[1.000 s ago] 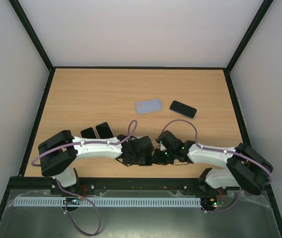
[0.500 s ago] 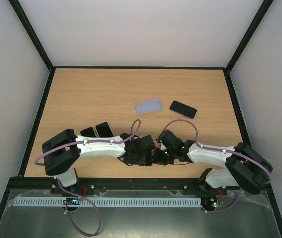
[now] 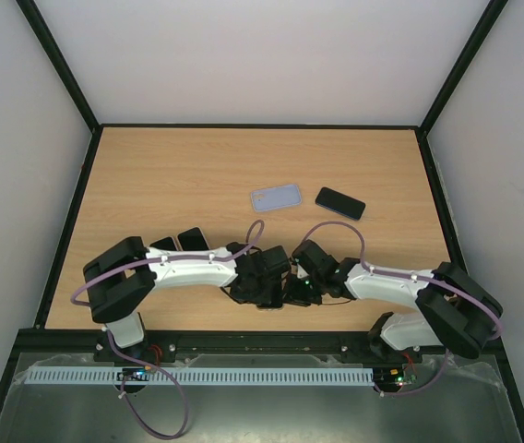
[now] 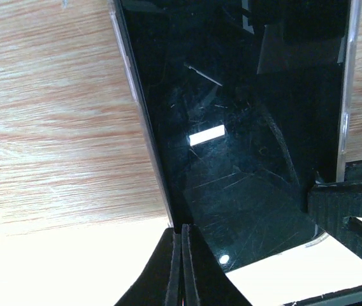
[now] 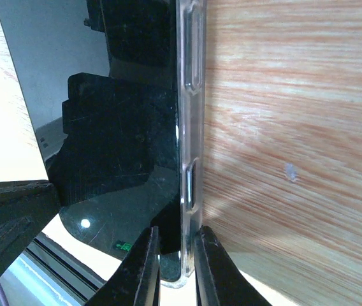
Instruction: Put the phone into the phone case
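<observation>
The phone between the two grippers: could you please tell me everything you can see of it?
The phone is black and glossy, its dark screen finely scratched and reflecting a light. It lies face up, flat on the wooden table, inside a clear case whose rim has side-button cutouts. The shut left gripper touches one long edge; the right gripper pinches the case's opposite rim.

I see the black phone (image 4: 245, 127) lying flat, screen up, apparently seated inside its clear case (image 5: 191, 146)

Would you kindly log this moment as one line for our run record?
left gripper shut, tips at phone edge | right gripper part open astride case edge
</observation>
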